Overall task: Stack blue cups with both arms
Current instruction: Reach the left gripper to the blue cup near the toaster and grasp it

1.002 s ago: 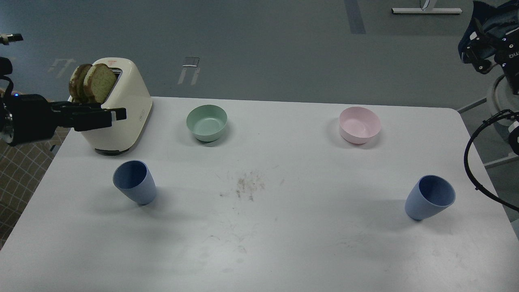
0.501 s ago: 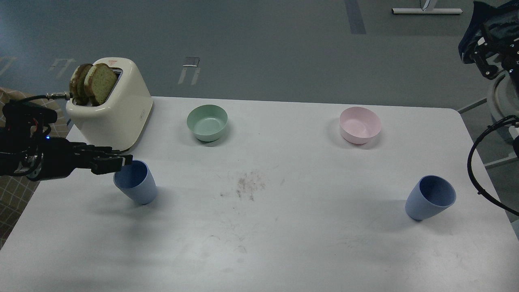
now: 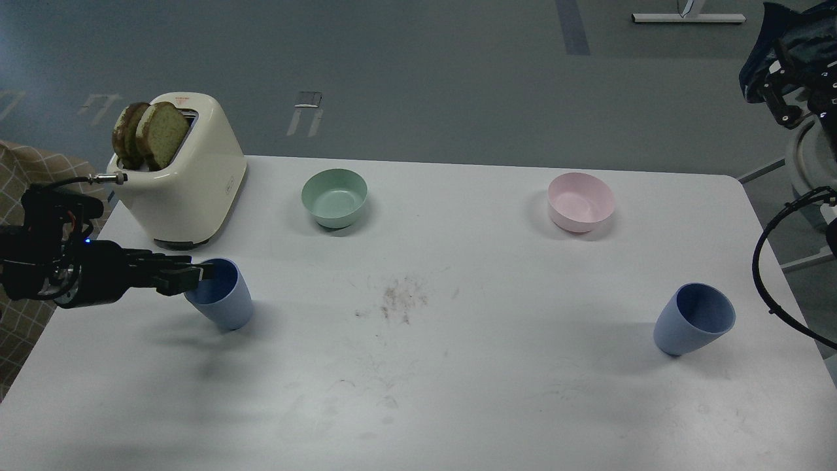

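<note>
Surface: white table [image 3: 458, 392] with rounded far corners; a patch of brown smudges [image 3: 397, 302] lies near its middle, fainter scuffs toward the near edge.
Room: grey floor [image 3: 425, 78] beyond the table, marked with pale tape; a checked fabric [image 3: 26, 176] shows at the left edge.
Left cup: blue cup [image 3: 225, 304] stands upright on the near-left part of the table, in front of the toaster.
Right cup: second blue cup [image 3: 693, 318] stands on the near-right part, well apart from the first.
Left gripper: left gripper [image 3: 189, 276] is tilted at the left cup's rim, fingertips overlapping the mouth; the fingers appear dark and edge-on, so grip state cannot be told.
Right gripper: right arm [image 3: 794, 72] is at the upper right corner, off the table; its gripper state cannot be told.
Bowls: green bowl [image 3: 334, 197] and pink bowl [image 3: 581, 201] sit along the far side.
Toaster: cream toaster [image 3: 186, 183] at the far-left corner holds two bread slices [image 3: 147, 134].
</note>
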You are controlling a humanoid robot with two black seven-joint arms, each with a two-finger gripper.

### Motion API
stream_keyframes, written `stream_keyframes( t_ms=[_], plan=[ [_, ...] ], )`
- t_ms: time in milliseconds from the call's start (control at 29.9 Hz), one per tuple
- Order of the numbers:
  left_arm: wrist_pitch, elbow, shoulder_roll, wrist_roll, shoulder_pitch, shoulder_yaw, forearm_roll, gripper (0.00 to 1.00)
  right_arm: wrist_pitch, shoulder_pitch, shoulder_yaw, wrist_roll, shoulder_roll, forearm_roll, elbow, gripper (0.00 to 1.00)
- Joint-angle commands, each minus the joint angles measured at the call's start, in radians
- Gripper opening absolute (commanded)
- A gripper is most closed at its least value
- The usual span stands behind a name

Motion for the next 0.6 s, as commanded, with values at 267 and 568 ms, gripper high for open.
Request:
stream_keyframes(
  t_ms=[267,568],
  plan=[
    [0.02,0.047,-0.033,0.001,0.003,0.0,0.002,0.09,0.0,-0.01,-0.001,0.0,0.0,0.0,0.003,1.0],
    [0.02,0.044,-0.035,0.0,0.003,0.0,0.008,0.0,0.0,-0.015,0.0,0.0,0.0,0.0,0.0,1.0]
  ],
)
